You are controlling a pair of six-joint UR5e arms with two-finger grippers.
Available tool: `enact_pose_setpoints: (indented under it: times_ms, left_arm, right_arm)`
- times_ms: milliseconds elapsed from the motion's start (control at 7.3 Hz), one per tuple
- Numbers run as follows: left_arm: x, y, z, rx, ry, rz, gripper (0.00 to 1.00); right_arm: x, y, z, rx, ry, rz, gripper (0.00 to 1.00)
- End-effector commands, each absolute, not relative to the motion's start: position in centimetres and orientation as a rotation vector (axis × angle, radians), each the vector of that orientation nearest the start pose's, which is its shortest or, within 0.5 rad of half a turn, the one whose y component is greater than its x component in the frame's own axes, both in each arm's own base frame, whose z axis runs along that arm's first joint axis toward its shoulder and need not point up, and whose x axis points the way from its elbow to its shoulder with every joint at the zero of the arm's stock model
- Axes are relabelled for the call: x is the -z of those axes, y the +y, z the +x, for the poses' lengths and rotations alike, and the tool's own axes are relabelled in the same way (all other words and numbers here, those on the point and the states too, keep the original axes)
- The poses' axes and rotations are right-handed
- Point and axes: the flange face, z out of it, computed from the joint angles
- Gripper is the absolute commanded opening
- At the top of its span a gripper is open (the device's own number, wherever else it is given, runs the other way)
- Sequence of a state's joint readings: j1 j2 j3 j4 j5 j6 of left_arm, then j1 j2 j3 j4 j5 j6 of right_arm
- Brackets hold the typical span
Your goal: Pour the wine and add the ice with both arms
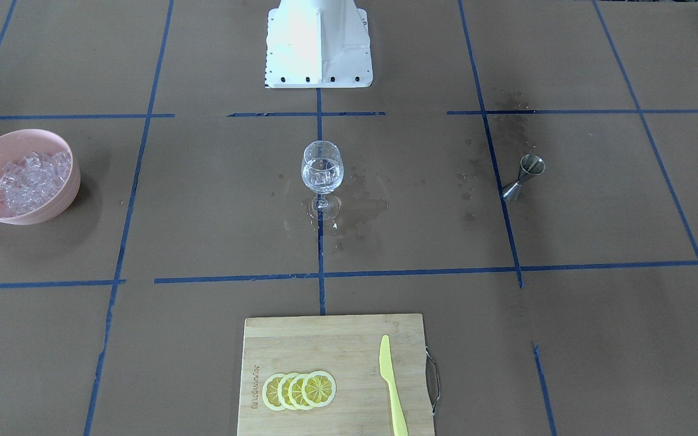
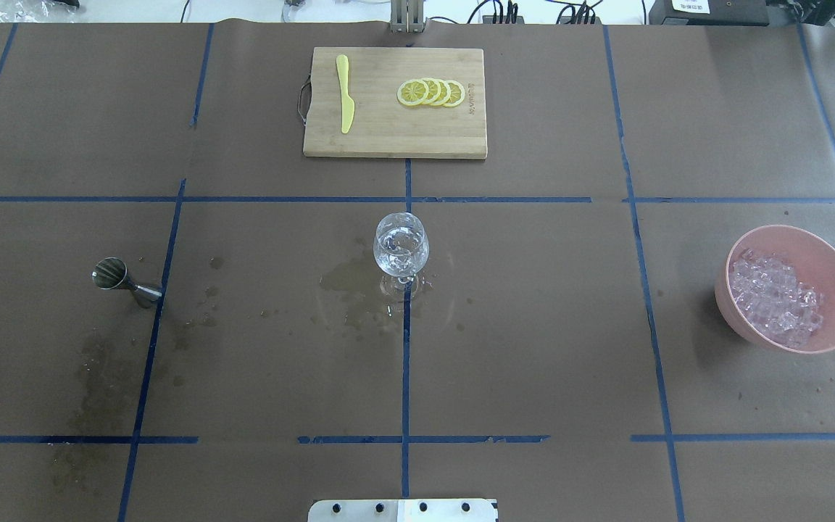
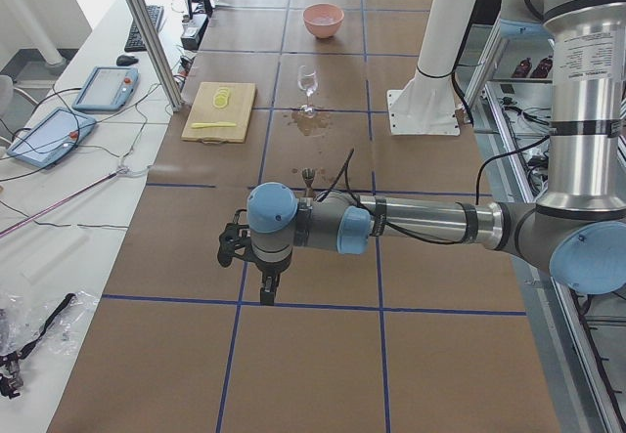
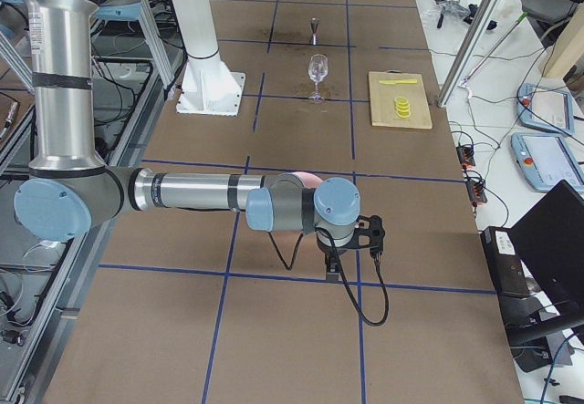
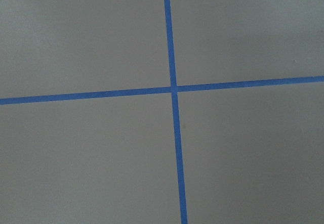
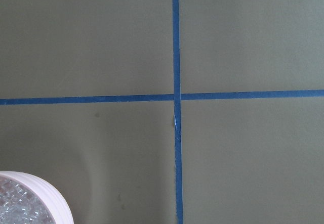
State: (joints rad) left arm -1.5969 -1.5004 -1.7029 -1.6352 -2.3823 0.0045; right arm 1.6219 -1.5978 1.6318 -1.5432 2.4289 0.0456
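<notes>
**Hanging above the table (image 2: 533,326): left gripper (image 3: 268,294) and right gripper (image 4: 332,273)**

Both point down at opposite ends; whether their fingers are open cannot be told, but they hold nothing. The pink bowl (image 1: 68,197), near the right gripper, holds the ice (image 1: 31,178). The wine glass (image 1: 320,149) stands mid-table with the wine (image 1: 323,179) inside, wet patches (image 1: 366,209) round its foot. The jigger (image 1: 525,175) stands apart, on the left gripper's side.
</notes>
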Motion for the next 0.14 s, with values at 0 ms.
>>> enact_pose_setpoints:
  times_ms: [0]
  left_arm:
    - [-61.72, -46.80, -7.33, -0.033, 0.808, 0.133, 1.00]
  right_arm:
    - [-63.44, -48.01, 8.23, -0.067, -0.859, 0.056, 1.00]
